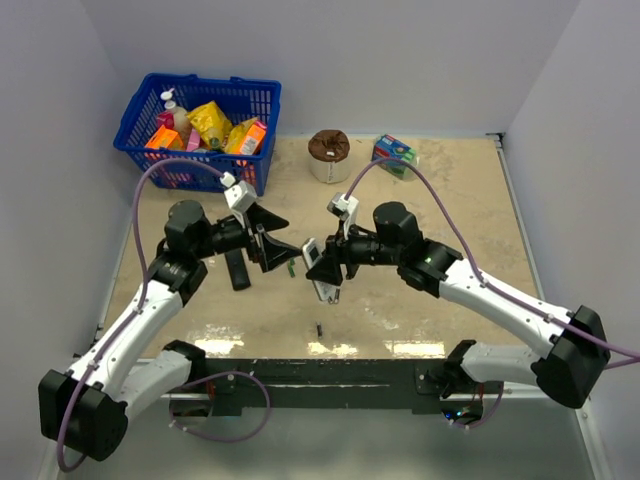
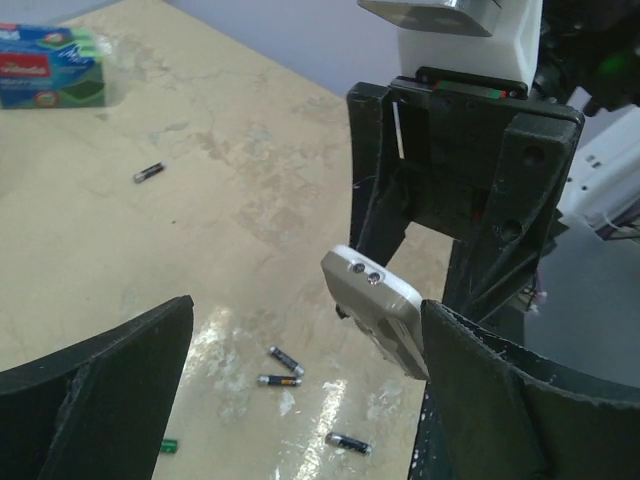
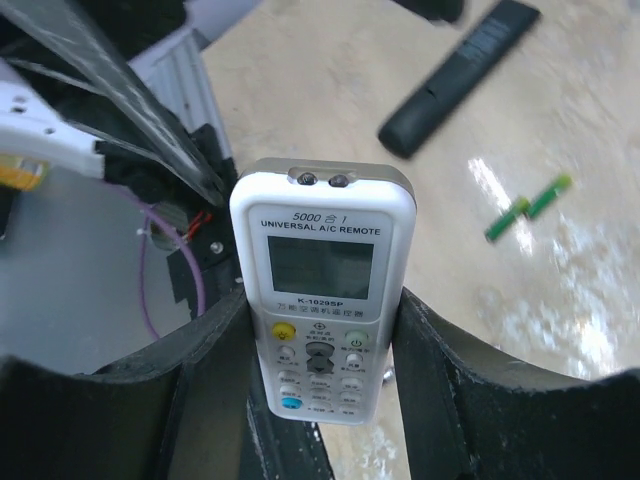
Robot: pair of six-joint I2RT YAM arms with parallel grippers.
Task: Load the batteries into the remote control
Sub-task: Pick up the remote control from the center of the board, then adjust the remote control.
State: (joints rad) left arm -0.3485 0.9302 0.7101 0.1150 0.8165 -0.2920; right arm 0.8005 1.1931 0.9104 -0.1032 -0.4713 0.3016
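The right jaws pinch the remote point(image 3: 320, 260) by its long sides at the button end. They hold it off the desk point(image 1: 450, 210) over the middle, with its face toward the right wrist camera and its screen end toward the left jaws. The left jaws are spread wide with nothing between them, close to that end; I cannot tell if they touch it. The batteries point(image 2: 285, 360) lie loose on the desk. Three are near the middle of the near edge, under the remote, and one point(image 2: 148, 172) lies apart, closer to the sponge pack point(image 2: 55, 65). A black remote point(image 3: 460, 75) lies left of middle, two green sticks point(image 3: 528, 205) beside it. A basket point(image 1: 262, 150) fills the far left corner.
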